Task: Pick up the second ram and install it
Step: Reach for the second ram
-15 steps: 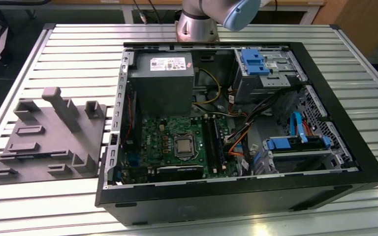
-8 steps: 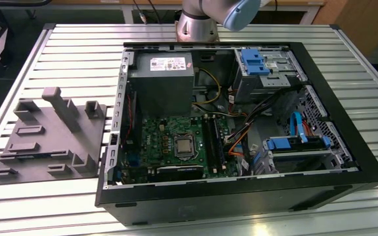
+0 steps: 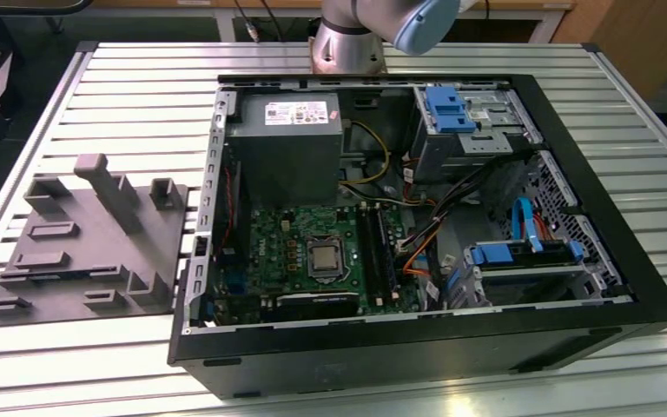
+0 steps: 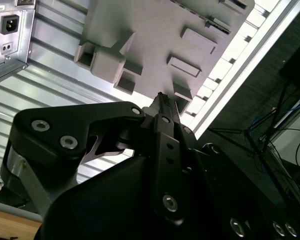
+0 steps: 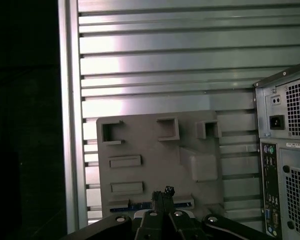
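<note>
- The end effector (image 5: 163,192) hangs over the grey holder tray (image 5: 150,145) on the slatted desk (image 5: 165,60). In both wrist views its fingers are clenched together with nothing between them.
- The second ram (image 5: 132,206) reads as a thin dark strip lying low in a slot of the tray. In the first wrist view it sits just beside the fingertips and is partly hidden by them. It has not been lifted.
- With the fingers pressed together, a descent would probably land them on the stick's top edge instead of either side of it. That could jam it into the slot or chip it.
- Little of the stick stands proud of the tray, so I judge the hold to be shallow. An off-centre grip could let it tilt or slip out.
- Raised blocks stand near the slot. A finger could catch one and drag the tray across the desk, since nothing visible fastens it down.
- The computer case (image 3: 611,217) is crowded in the exterior view. Orange cables (image 3: 417,252) run just beside the memory slots (image 3: 377,252).
- A tilted stick could snag those cables, meet the slot askew, or fail to seat.
</note>
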Action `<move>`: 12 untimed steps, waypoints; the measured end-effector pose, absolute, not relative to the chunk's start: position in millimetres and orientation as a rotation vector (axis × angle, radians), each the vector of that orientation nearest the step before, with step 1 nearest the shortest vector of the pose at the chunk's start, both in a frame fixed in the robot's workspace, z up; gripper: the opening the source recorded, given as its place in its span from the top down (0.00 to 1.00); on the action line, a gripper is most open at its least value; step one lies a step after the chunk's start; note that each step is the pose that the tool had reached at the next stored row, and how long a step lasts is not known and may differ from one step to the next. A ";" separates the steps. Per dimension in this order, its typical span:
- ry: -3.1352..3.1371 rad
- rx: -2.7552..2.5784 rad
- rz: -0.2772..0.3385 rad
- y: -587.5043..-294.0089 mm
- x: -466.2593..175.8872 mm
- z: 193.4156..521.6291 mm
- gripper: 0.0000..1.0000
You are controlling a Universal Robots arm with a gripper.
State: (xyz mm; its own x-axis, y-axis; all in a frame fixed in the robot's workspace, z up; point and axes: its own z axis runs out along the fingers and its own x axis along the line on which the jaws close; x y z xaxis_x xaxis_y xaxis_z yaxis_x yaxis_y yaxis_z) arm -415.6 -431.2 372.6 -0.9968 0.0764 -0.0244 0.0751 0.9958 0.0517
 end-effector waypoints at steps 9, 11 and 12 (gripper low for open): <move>3.112 0.118 0.079 -431.8 -417.1 371.8 0.89; 3.112 0.118 0.079 -431.9 -417.6 371.6 0.89; 3.112 0.118 0.079 -432.9 -422.1 369.8 0.89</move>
State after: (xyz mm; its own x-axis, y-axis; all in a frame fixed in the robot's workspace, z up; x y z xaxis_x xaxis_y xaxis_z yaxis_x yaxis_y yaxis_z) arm -422.1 -432.9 369.8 -0.9968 0.0764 -0.0244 0.0750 0.9958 0.0517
